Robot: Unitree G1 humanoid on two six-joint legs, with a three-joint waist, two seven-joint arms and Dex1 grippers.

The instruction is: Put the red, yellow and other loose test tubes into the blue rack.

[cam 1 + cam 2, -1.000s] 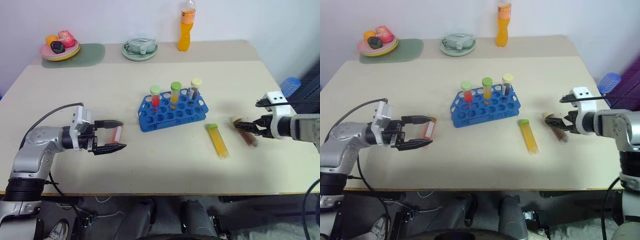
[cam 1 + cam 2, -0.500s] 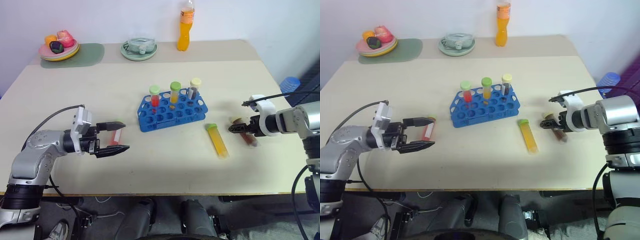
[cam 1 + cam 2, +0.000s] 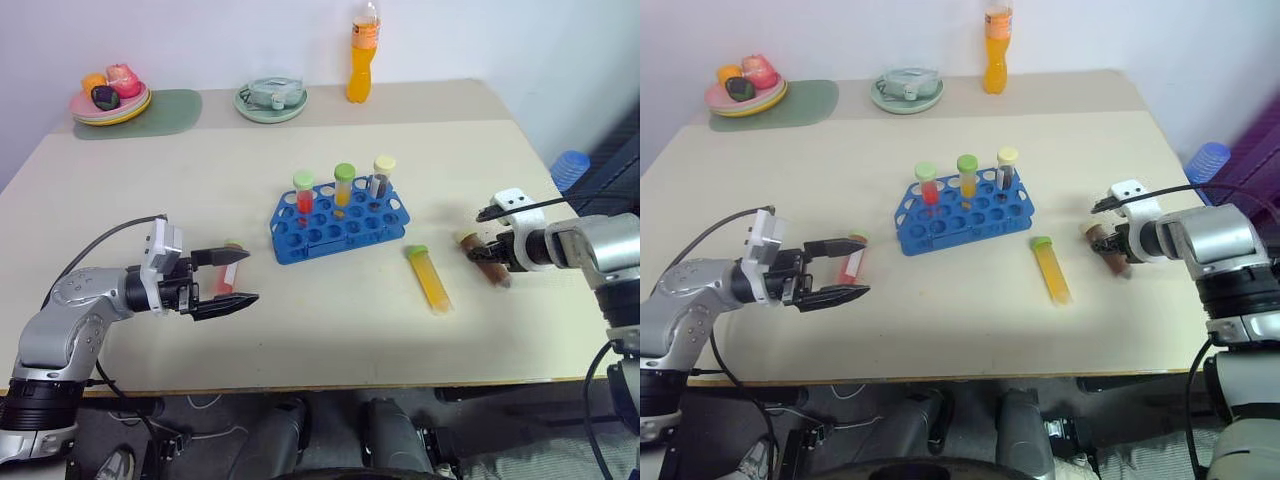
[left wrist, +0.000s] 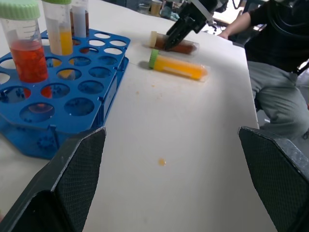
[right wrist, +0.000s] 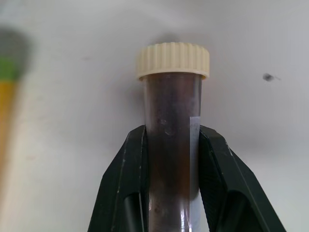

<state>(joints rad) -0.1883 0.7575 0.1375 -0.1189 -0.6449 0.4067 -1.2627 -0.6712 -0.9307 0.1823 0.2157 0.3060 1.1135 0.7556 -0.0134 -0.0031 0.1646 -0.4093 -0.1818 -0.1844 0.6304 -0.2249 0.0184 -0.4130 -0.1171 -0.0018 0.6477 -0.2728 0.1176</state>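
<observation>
left tool (image 3: 232,279) spread wide, right tool (image 5: 171,145) clamped shut, angled downward

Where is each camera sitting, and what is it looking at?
Two head eyes: look down over the table and blue rack, with both arms at the sides.
Left wrist: behind the open left gripper, facing the rack, yellow tube and brown tube.
Right wrist: behind the right gripper, shut on the brown tube.
Shared: the brown tube shows in all views.

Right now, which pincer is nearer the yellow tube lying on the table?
Right. The right pincer is shut on the brown tube just beside the yellow tube; the left pincer stands open far across the table, past the blue rack.
</observation>
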